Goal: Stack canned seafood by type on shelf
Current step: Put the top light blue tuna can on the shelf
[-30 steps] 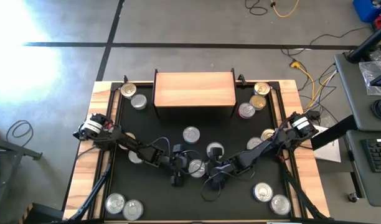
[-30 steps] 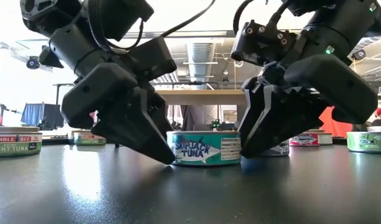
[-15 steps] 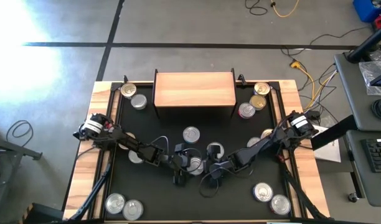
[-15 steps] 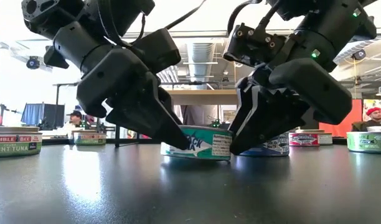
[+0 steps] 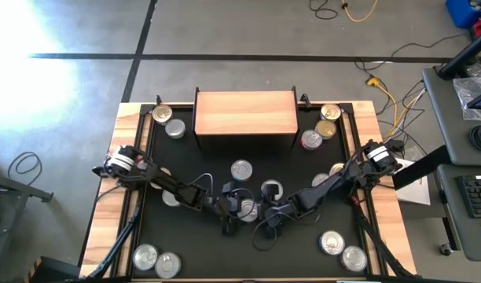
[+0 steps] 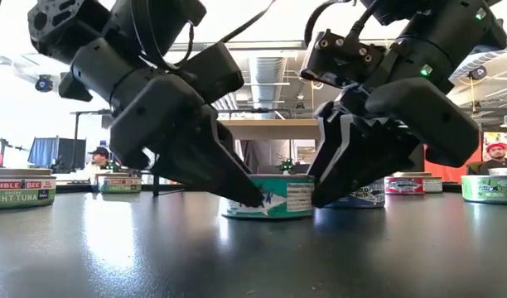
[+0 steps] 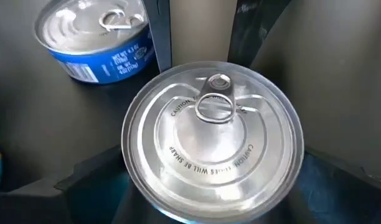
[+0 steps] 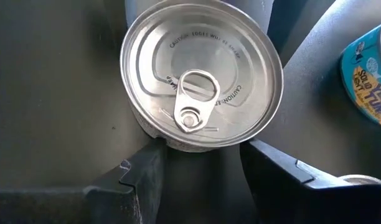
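Black mat (image 5: 248, 259) on a wood-edged table (image 5: 107, 224), seen from above: the shelf (image 5: 245, 112), light wood, stands at the far edge, nothing on it. Tins lie scattered: two at the far left corner beside the shelf, three at the far right, two at each near corner, a few mid-mat. Left gripper (image 5: 229, 220) and right gripper (image 5: 273, 218) meet near the mat's centre, on either side of one tin (image 5: 247, 209), which their bodies mostly cover. Low view: that tin (image 6: 270, 197), teal and white label, sits flat on the mat; left gripper (image 6: 252, 197) touches its one side with dark fingertips, right gripper (image 6: 320, 197) its other side. Other tins stand farther back, one blue-labelled (image 6: 365, 194) just behind the right gripper. Two people show small in the room beyond. Left wrist view: silver lid (image 7: 212, 127) with ring pull between that arm's fingers (image 7: 84, 183), which stand spread wide to either side of the tin; a blue tin (image 7: 97, 37) lies near. Right wrist view: the same lid (image 8: 200, 74), that arm's fingers (image 8: 137, 177) apart below the rim, not pinching; another tin's teal label (image 8: 371, 81) at the edge.
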### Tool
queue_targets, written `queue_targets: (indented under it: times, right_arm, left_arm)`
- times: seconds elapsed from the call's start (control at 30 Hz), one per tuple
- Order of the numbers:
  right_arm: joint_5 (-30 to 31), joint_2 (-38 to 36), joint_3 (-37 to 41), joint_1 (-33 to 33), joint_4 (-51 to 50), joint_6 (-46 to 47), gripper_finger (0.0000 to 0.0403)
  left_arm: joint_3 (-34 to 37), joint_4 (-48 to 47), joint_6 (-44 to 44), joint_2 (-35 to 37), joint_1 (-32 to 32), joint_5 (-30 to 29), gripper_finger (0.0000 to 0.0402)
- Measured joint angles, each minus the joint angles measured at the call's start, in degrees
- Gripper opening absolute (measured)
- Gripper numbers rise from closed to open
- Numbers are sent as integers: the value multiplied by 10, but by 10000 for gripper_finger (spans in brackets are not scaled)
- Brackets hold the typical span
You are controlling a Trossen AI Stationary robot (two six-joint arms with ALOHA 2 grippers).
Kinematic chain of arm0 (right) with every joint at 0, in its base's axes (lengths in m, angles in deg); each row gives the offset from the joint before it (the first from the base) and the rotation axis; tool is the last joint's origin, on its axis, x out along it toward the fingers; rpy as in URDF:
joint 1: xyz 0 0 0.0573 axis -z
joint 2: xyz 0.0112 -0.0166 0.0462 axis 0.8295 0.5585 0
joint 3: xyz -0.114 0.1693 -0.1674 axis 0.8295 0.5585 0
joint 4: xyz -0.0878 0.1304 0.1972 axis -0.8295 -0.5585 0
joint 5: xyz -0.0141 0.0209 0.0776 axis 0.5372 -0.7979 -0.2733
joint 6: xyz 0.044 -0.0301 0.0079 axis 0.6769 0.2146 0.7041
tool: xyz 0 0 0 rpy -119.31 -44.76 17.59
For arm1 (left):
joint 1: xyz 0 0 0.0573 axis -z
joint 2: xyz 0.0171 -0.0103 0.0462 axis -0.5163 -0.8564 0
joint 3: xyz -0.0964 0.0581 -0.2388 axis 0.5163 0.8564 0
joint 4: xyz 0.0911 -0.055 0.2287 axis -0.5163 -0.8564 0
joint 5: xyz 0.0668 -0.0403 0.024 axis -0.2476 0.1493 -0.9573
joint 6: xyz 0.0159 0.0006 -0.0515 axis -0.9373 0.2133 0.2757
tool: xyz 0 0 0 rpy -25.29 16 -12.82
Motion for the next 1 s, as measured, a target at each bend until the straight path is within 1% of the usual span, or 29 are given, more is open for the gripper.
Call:
queue_targets:
  times: [0.17,0.3,0.43,0.7,0.83,1.0]
  right_arm:
    - [0,-1,0,0,-9,1,194]
    - [0,-1,0,0,-13,6,194]
    - [0,-1,0,0,-9,5,194]
    - [10,0,1,1,4,9,194]
    - [10,0,1,2,13,19,194]
    - [9,1,2,4,12,20,194]
  left_arm:
    - [0,49,1,-27,1,-17,399]
    - [3,73,1,-33,3,-25,399]
    - [21,111,2,-34,10,-41,399]
    - [83,254,5,-36,17,-69,399]
    - [92,270,5,-36,17,-70,398]
    - [83,291,3,-70,18,-72,398]
